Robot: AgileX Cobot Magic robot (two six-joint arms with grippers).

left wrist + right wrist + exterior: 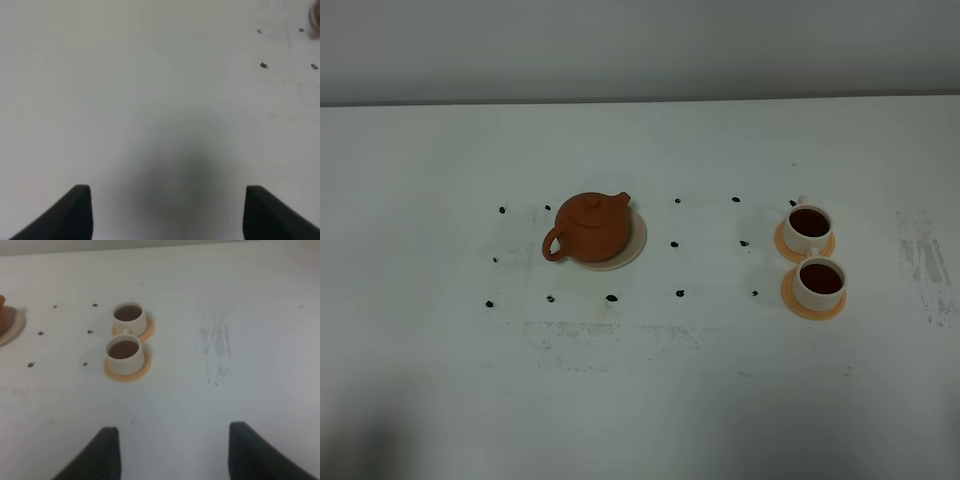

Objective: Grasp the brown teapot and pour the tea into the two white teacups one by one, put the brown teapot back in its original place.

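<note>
Teapot [590, 228] sits on its cream saucer [634, 246] at the tabletop's [640, 400] left, both white teacups [814, 252] to the right already dark with tea. Left pincer [167, 212] and right pincer [172, 452] gape wide, holding nothing; best keep them clear, nothing nudged.

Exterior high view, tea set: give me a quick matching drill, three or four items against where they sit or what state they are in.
Things:
1. reddish-brown clay teapot
2. white cylindrical teacup farther from the camera
3. white cylindrical teacup nearer the camera
4. left end effector

States, shuffled:
A. open, over bare table
B. holds dark tea, on the nearer orange coaster
C. lid on, resting on the cream saucer
D. holds dark tea, on the farther orange coaster

Pairs: 1-C, 2-D, 3-B, 4-A
</note>
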